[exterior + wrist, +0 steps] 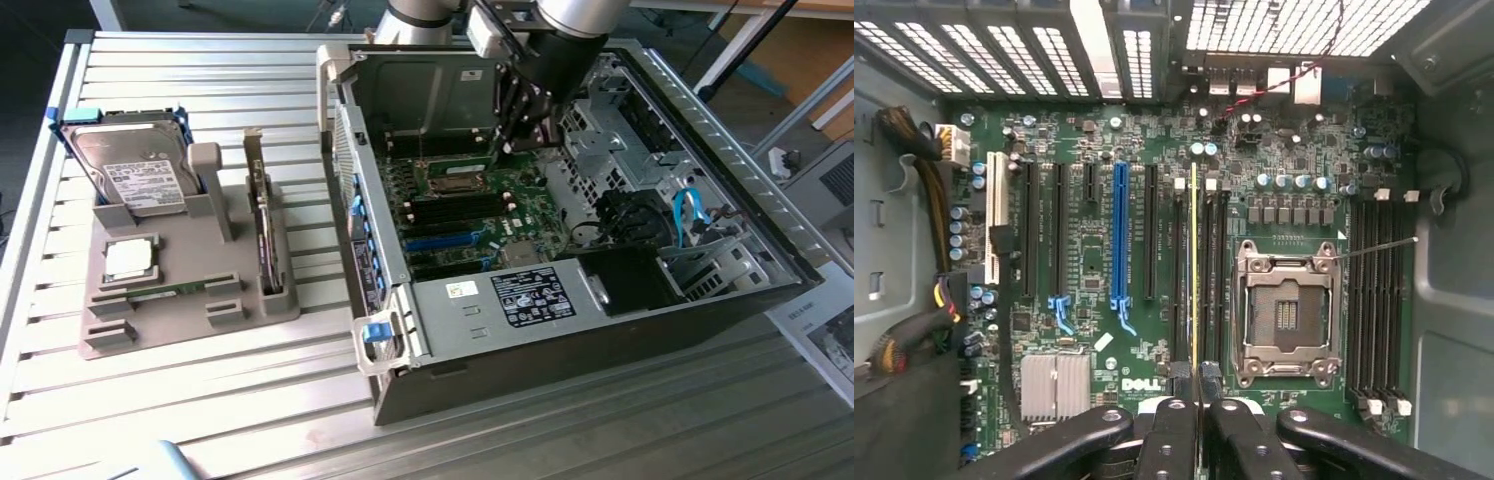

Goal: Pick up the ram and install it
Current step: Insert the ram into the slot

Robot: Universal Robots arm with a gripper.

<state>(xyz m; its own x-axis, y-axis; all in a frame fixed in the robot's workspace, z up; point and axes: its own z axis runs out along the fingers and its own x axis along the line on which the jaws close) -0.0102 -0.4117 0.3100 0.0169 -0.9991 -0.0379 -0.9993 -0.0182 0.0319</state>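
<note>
My gripper (pixel 1195 376) is shut on the ram (pixel 1194 260). The ram shows edge-on as a thin yellow-green line running out from between the two black fingertips (pixel 1181 372). It hangs over the black memory slots (pixel 1179 270) of the green motherboard (pixel 1084 290), between the blue expansion slot and the CPU socket. Whether its edge touches a slot I cannot tell. In the exterior view the gripper (pixel 523 125) reaches down into the open computer case (pixel 747 200), above the board.
The empty silver CPU socket (pixel 1286 312) lies beside the ram, with more memory slots (pixel 1374 300) beyond it. A drive cage (pixel 427 95) and the case walls hem the arm in. On the exterior view's left, a grey tray (pixel 174 320) holds a hard drive (pixel 134 170) and a CPU chip (pixel 130 258).
</note>
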